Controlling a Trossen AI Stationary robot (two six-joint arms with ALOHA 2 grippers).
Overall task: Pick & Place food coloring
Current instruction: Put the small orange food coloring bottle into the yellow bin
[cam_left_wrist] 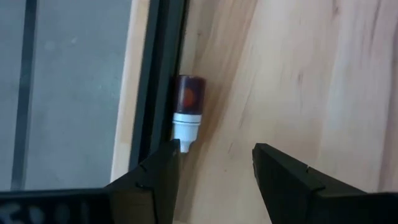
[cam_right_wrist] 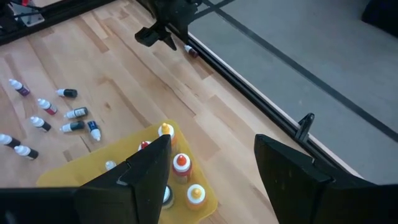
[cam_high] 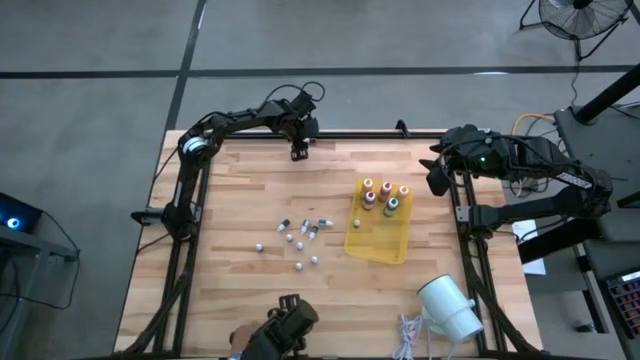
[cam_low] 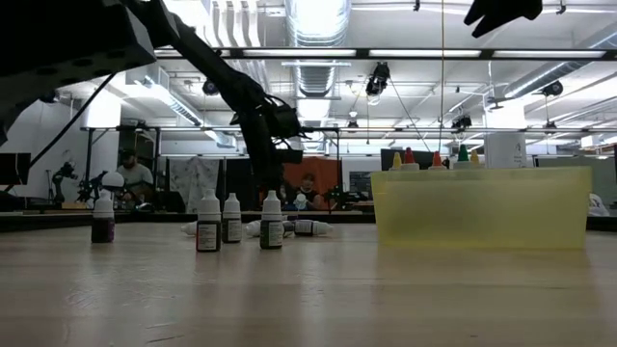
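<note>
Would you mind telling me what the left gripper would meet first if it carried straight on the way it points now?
Probably the small bottle lying on its side against the table's black edge rail. The open left gripper points toward it, though the bottle sits nearer one finger than mid-gap, so that finger might touch it first.

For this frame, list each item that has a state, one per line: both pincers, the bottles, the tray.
Left pincer: open, empty, at the table's far edge, over a lying bottle.
Stray bottle: on its side against the black edge rail, not gripped.
Right pincer: open, empty, raised beside the tray.
Yellow tray: flat on the table, holding several upright bottles.
Colored-top bottles: upright in the tray.
Small vials: scattered mid-table, some upright, some lying.
</note>
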